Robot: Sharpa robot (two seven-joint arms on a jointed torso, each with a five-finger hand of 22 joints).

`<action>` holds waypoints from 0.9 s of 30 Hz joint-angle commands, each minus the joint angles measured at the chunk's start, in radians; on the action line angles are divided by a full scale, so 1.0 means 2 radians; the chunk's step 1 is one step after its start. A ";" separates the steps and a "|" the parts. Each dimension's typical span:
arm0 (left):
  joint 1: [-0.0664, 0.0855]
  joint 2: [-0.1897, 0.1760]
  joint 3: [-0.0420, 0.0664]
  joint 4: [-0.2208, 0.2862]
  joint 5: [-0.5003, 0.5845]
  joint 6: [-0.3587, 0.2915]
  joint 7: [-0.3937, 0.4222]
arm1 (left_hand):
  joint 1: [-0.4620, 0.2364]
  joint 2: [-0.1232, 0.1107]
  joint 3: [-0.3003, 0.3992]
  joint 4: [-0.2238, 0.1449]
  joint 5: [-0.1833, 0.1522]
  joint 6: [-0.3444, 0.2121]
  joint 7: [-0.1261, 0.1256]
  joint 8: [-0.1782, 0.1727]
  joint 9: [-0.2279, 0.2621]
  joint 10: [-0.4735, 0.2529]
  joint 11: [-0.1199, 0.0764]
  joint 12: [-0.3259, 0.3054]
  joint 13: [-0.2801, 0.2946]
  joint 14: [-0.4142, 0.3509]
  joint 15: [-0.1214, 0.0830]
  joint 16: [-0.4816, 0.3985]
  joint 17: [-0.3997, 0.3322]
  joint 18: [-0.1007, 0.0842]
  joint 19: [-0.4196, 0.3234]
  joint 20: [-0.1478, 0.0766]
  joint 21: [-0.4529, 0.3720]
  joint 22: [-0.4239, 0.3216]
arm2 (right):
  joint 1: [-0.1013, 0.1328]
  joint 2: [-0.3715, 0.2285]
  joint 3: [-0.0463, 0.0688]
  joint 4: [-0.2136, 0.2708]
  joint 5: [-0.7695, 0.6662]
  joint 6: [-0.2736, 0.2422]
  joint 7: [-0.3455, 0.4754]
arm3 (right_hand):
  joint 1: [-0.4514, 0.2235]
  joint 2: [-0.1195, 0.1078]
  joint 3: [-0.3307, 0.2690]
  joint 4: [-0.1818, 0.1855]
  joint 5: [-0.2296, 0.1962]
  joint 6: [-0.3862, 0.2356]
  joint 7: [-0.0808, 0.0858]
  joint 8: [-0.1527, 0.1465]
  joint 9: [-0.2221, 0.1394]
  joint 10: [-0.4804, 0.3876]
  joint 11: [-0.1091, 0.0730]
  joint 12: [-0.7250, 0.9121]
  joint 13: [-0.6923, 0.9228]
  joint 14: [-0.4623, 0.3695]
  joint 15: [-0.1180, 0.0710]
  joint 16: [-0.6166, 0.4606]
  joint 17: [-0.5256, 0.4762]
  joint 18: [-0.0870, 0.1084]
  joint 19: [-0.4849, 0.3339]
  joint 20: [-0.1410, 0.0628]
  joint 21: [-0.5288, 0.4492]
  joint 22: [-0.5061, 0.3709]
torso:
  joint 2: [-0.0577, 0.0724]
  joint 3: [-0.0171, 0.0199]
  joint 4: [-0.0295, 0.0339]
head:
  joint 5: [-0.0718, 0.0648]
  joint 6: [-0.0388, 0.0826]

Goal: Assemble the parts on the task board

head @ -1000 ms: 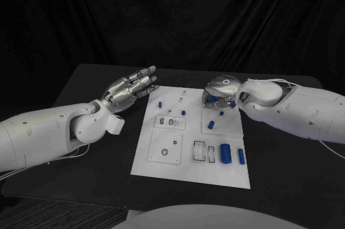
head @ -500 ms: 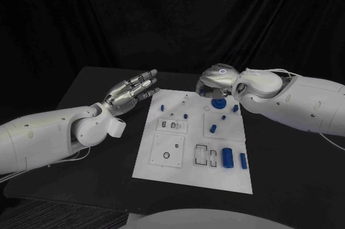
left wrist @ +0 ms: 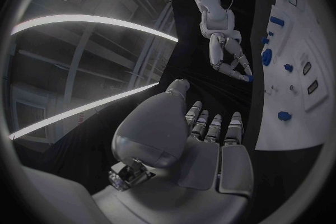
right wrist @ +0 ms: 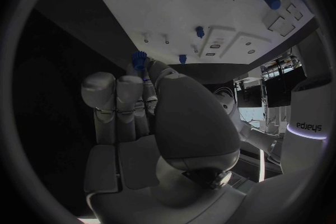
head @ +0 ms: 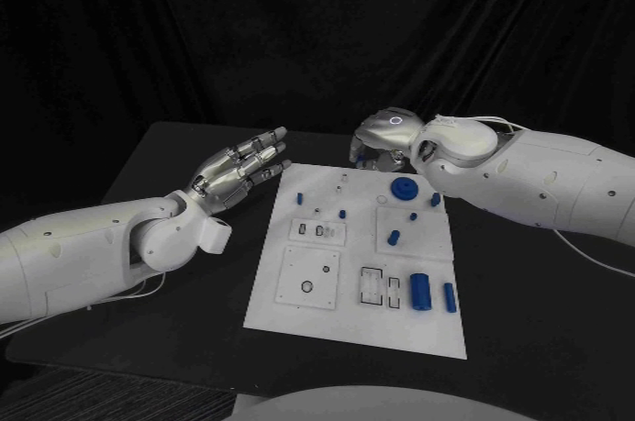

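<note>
On the near part of the white task board (head: 357,293), two blue cylinders (head: 419,290) lie side by side toward the right, beside empty rectangular slots; these have not moved. Farther up, a small blue peg (head: 393,238) and other little blue parts sit where they sat a second ago.

The change is at the far right corner. A blue gear (head: 404,186), covered by the right robot hand (head: 385,142) a second ago, now lies uncovered on the board, and that robot hand has lifted away past the board's far edge, over the black desk (head: 529,283). Its fingers are curled, and the wrist views show a small blue piece (right wrist: 139,58) pinched at its fingertips, so it appears to have picked up a part and is carrying it off the board; a socket must be chosen for it next.

The left robot hand (head: 241,167) hovers beside the board's far left edge as before, fingers spread, holding nothing.
</note>
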 commanded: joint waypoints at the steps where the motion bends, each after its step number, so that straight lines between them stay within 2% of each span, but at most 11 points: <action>1: 0.001 0.000 0.000 0.003 0.000 -0.007 0.022 | -0.006 0.001 0.002 0.004 -0.007 0.001 -0.001 0.003 0.001 0.000 0.004 0.003 0.001 0.001 0.003 0.000 0.000 0.010 0.000 -0.003 -0.002 -0.001 | 0.000 0.005 0.000 -0.010 0.009 0.005 0.004 | 0.002 -0.006 0.003 0.000 -0.004 0.002 0.000 -0.001 0.001 0.012 -0.009 -0.001 0.000 0.002 0.003 0.003 0.001 -0.009 0.001 0.004 0.003 0.002 | 0.004 -0.0002 0.0030 | -0.002 0.002; 6: 0.001 -0.001 0.000 0.004 0.000 -0.009 0.027 | -0.008 0.000 0.001 0.006 -0.010 -0.002 -0.003 0.003 0.000 0.000 0.003 0.003 0.001 0.001 0.003 0.000 0.000 0.010 0.000 -0.004 -0.003 -0.001 | -0.001 0.016 0.000 -0.029 0.009 0.008 0.006 | 0.000 -0.007 0.004 0.002 -0.005 0.000 0.000 -0.002 0.001 0.011 -0.009 -0.003 0.000 0.002 0.004 0.004 0.002 -0.009 0.001 0.005 0.004 0.004 | 0.007 -0.0006 0.0058 | -0.005 0.004; 9: 0.001 0.000 0.000 0.005 0.000 -0.008 0.028 | -0.008 0.000 0.001 0.006 -0.010 -0.002 -0.003 0.003 0.000 0.000 0.003 0.004 0.001 0.001 0.003 0.000 0.000 0.010 0.000 -0.004 -0.003 -0.001 | -0.002 0.020 0.000 -0.036 0.009 0.010 0.006 | -0.001 -0.008 0.005 0.002 -0.007 -0.001 0.000 -0.004 0.000 0.010 -0.009 -0.004 0.000 0.001 0.004 0.004 0.002 -0.009 0.000 0.005 0.005 0.005 | 0.009 -0.0013 0.0085 | -0.007 0.006; 12: 0.001 0.000 0.000 0.005 0.000 -0.006 0.027 | -0.007 0.000 0.001 0.006 -0.009 0.000 -0.002 0.003 0.000 0.000 0.003 0.004 0.000 0.001 0.004 0.000 0.000 0.010 0.000 -0.005 -0.003 -0.001 | -0.004 0.022 0.000 -0.041 0.009 0.011 0.006 | -0.001 -0.008 0.005 0.003 -0.008 -0.002 0.000 -0.004 0.000 0.010 -0.008 -0.005 0.000 0.001 0.004 0.004 0.002 -0.009 0.000 0.005 0.005 0.005 | 0.010 -0.0013 0.0096 | -0.006 0.007; 18: 0.001 0.000 0.000 0.005 0.000 -0.003 0.024 | -0.006 0.000 0.002 0.006 -0.007 0.001 -0.001 0.004 0.001 0.000 0.002 0.004 0.001 0.001 0.006 0.001 0.000 0.010 0.000 -0.004 -0.002 -0.001 | -0.007 0.027 0.000 -0.047 0.009 0.010 0.007 | -0.002 -0.009 0.006 0.004 -0.011 -0.003 0.000 -0.006 0.000 0.010 -0.009 -0.006 0.000 0.001 0.004 0.005 0.002 -0.009 0.000 0.006 0.006 0.007 | 0.013 -0.0014 0.0102 | -0.008 0.010; 20: 0.001 0.000 0.000 0.004 0.000 -0.002 0.022 | -0.003 0.000 0.005 0.003 -0.002 0.002 -0.001 0.004 0.001 -0.001 0.001 0.005 0.000 0.002 0.012 0.002 0.001 0.010 0.001 -0.003 -0.002 0.000 | -0.009 0.030 0.000 -0.049 0.009 0.010 0.008 | -0.002 -0.009 0.007 0.004 -0.011 -0.004 0.000 -0.006 0.000 0.010 -0.009 -0.006 0.000 0.001 0.004 0.005 0.002 -0.009 0.000 0.006 0.006 0.008 | 0.013 -0.0012 0.0108 | -0.009 0.010; 27: 0.001 0.002 0.000 0.003 0.000 0.001 0.019 | 0.000 -0.001 0.007 0.000 0.001 0.003 -0.001 0.005 0.001 -0.001 0.001 0.005 0.000 0.002 0.014 0.002 0.001 0.010 0.001 -0.002 -0.002 0.000 | -0.013 0.034 0.000 -0.053 0.009 0.010 0.010 | -0.003 -0.010 0.007 0.005 -0.014 -0.005 0.000 -0.008 0.000 0.010 -0.009 -0.007 0.000 0.001 0.003 0.005 0.003 -0.009 0.000 0.006 0.008 0.011 | 0.012 -0.0018 0.0103 | -0.006 0.007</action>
